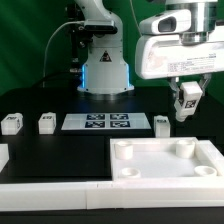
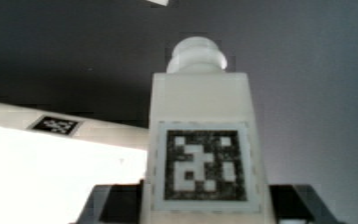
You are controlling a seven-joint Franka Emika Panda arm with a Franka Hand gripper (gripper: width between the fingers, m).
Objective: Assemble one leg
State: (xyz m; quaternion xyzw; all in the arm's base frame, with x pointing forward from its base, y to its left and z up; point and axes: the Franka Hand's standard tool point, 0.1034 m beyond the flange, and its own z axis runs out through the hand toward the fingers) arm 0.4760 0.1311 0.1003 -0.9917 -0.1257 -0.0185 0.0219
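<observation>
My gripper (image 1: 186,108) is shut on a leg (image 1: 186,101), a small white block with a black-and-white tag, and holds it in the air at the exterior view's right, above the far right part of the wide white tray piece (image 1: 165,168) with round sockets. In the wrist view the held leg (image 2: 201,130) fills the middle, its round peg pointing away, with the dark fingers (image 2: 114,200) pressed on both sides. Three more legs lie on the black table: one (image 1: 12,123) at the left, one (image 1: 46,123) beside it, one (image 1: 162,124) right of the marker board.
The marker board (image 1: 98,122) lies flat at the table's middle, in front of the arm's base (image 1: 104,70). A low white wall (image 1: 50,190) runs along the front edge. In the wrist view a white surface with a tag (image 2: 55,126) lies below.
</observation>
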